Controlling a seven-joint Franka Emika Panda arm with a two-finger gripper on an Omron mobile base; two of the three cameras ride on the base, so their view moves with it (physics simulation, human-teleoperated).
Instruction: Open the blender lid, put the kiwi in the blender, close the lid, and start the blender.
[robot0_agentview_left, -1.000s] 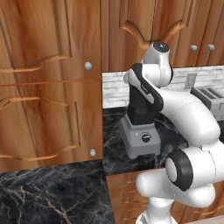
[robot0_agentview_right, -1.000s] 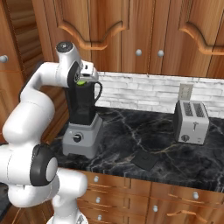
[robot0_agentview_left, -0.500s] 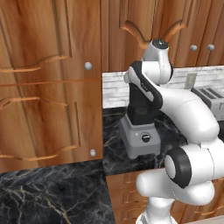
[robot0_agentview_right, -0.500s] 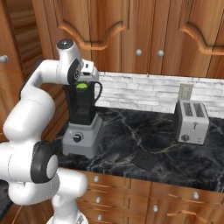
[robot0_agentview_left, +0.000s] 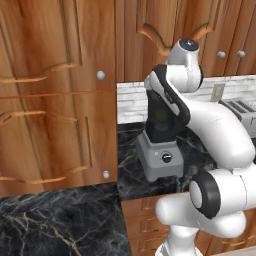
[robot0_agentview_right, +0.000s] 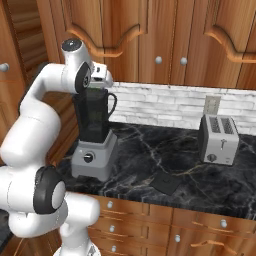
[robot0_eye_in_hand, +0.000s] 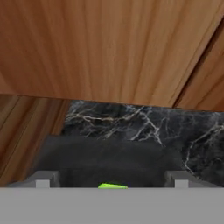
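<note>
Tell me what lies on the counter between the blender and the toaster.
In the right base view, the blender lid lies flat on the dark counter between the blender and the toaster, near the front edge.

No legible text or labels anywhere.

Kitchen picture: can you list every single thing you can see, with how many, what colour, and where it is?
blender: one, grey base, dark jar, left on the counter
kiwi: one, bright green, inside the jar, below the open fingertips
blender lid: one, black, flat on the counter near its front edge
toaster: one, silver-grey, right on the counter
counter: one, black marble
cabinets: several, brown wood, above the counter
wall socket: one, pale, behind the toaster
gripper: one, white, open, over the jar's mouth
</note>
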